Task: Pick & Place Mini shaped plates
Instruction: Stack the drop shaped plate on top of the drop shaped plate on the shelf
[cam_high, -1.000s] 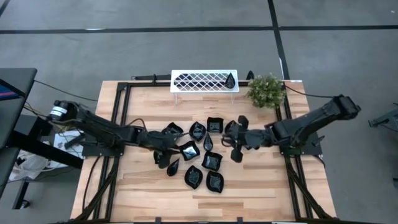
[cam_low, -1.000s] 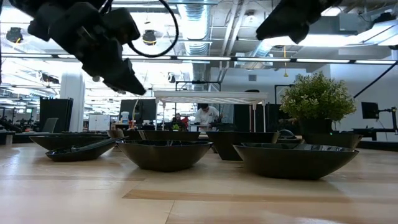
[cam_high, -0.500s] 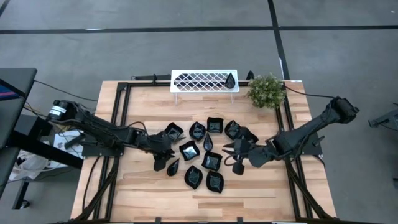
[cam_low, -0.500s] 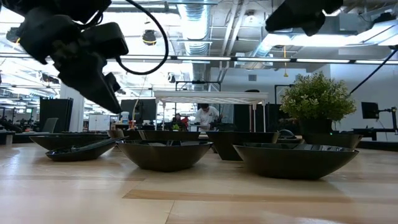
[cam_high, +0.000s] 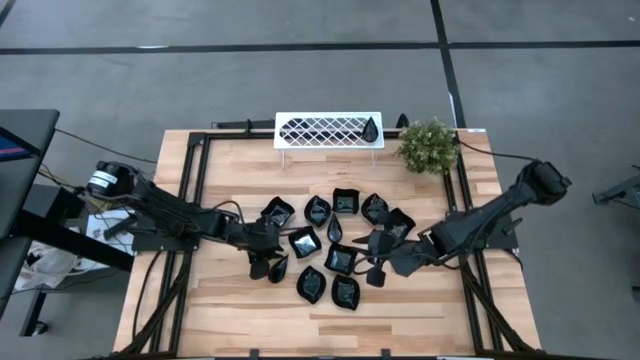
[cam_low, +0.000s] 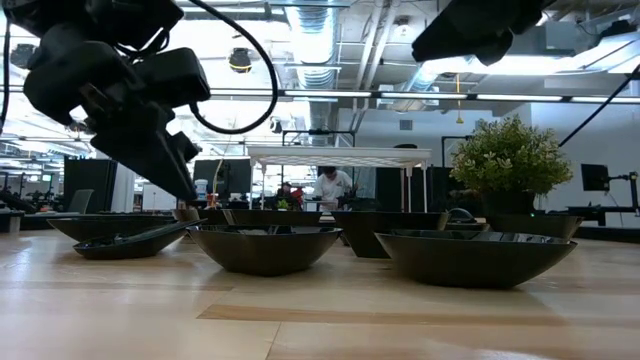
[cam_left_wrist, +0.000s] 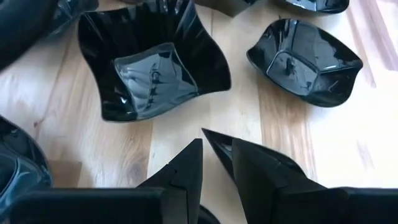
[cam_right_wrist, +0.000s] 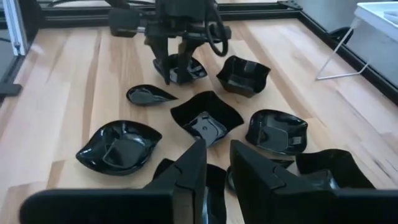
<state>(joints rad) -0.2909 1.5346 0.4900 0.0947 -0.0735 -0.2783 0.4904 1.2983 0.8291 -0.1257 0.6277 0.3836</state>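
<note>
Several small glossy black mini shaped plates (cam_high: 340, 260) lie flat on the wooden table (cam_high: 230, 320), grouped at its middle. My left gripper (cam_high: 266, 264) is low at the group's left side, tipped steeply down and open by a narrow gap. The pointed end (cam_left_wrist: 214, 142) of a teardrop plate (cam_right_wrist: 152, 94) shows between its fingers, close to one of them. In the low view the fingertips (cam_low: 190, 197) stand just above that plate (cam_low: 130, 243). My right gripper (cam_high: 372, 262) hovers well above the plates on the group's right side, open by a narrow gap (cam_right_wrist: 217, 149), with nothing in it.
A white lattice rack (cam_high: 328, 130) stands at the far edge with one teardrop plate (cam_high: 370, 128) on it. Beside it, at the far right, stands a green potted plant (cam_high: 428, 145). Black frame rails (cam_high: 190, 200) run along both sides. Bare wood lies along the near edge.
My left gripper has come down toward the teardrop plate and tipped more steeply. My right gripper has moved toward the near edge, over the plates' right side. No plate has moved.
</note>
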